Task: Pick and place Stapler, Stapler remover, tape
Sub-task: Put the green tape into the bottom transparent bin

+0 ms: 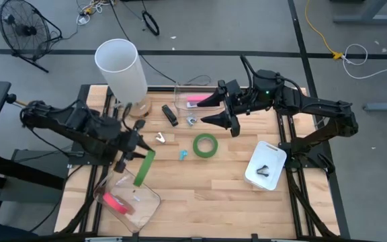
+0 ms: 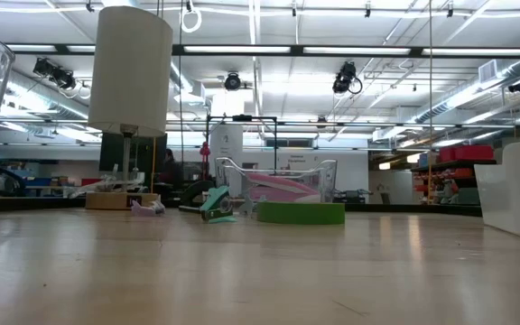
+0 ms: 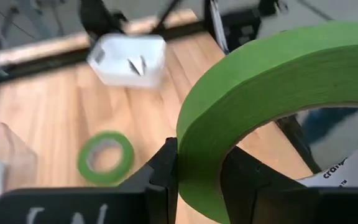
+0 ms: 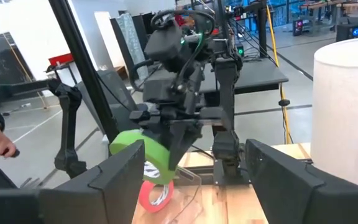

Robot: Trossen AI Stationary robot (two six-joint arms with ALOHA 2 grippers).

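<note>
My left gripper (image 1: 138, 158) is shut on a green tape roll (image 1: 144, 168), held in the air above the far rim of a clear tub (image 1: 146, 205) at the table's near left. In the tub lies a pink-red tape roll (image 4: 155, 194). A second green tape roll (image 1: 205, 145) lies flat on the table's middle. A black stapler (image 1: 170, 115) lies farther back, with a small metal piece (image 1: 191, 121) beside it that may be the stapler remover. My right gripper (image 1: 208, 110) hovers open above the far middle and holds nothing. My left gripper pinches the wall of the green roll (image 3: 199, 163) between its two fingers, one finger (image 3: 164, 167) on the outer face and the other (image 3: 244, 180) inside the ring's hole. The roll stands on edge, lifted clear of table and tub.
A tall white cylinder (image 1: 121, 67) stands at the far left. A clear tub (image 1: 195, 94) holding a pink thing sits at the far middle. A white bin (image 1: 266, 165) with dark pieces is on the right. A teal piece (image 1: 183, 154) and a silver piece (image 1: 160, 138) lie near the flat roll.
</note>
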